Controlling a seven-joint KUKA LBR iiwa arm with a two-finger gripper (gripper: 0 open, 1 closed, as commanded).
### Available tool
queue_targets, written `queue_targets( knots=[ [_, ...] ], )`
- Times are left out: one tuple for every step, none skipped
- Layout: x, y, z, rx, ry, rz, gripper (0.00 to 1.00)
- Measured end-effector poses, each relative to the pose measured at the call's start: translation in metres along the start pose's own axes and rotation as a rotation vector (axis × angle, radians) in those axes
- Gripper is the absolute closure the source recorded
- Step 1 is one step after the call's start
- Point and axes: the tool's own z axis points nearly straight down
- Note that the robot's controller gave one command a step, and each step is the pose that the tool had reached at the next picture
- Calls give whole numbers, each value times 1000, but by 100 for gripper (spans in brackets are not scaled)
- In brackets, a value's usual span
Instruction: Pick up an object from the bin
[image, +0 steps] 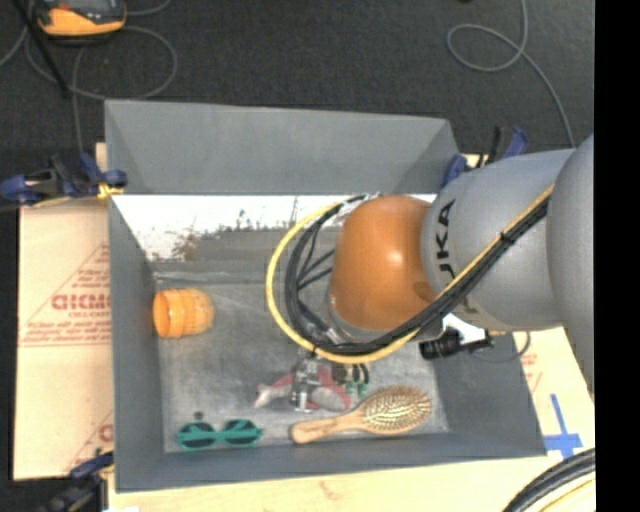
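- A small heap of pink, red and green bits (280, 392) is lying on the floor of the grey bin (140, 400), near the middle of the front wall.
- The fingers (302, 386) are hanging low, right over that heap; whether they are standing apart or together cannot be told.
- A wooden hairbrush (385, 412) is lying just in front of the heap, with a teal double-ring thing (220, 433) to its left.
- The grey arm (500, 260) is showing the letters "UKA".
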Motion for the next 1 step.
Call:
queue_targets(
  knots=[
    [7,11,-62,-1,-3,-31,100]
  ],
)
